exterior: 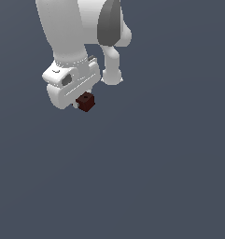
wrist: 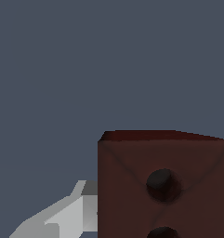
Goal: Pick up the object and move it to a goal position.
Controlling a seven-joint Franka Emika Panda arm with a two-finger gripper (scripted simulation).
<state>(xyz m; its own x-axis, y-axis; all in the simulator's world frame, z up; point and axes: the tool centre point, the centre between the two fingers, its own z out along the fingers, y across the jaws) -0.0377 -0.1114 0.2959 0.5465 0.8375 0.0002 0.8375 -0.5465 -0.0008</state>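
The object (exterior: 86,101) is a small dark reddish-brown block sitting right under the white hand of the arm in the exterior view. My gripper (exterior: 82,103) is shut on it, and the hand hides most of the fingers. In the wrist view the object (wrist: 164,186) fills the near corner, showing a face with two dark holes. One grey finger (wrist: 67,216) presses against its side. The other finger is out of frame.
A flat, uniform grey-blue surface (exterior: 156,177) lies all around. The white arm (exterior: 72,32) rises behind the gripper toward the exterior view's top. No goal marker shows.
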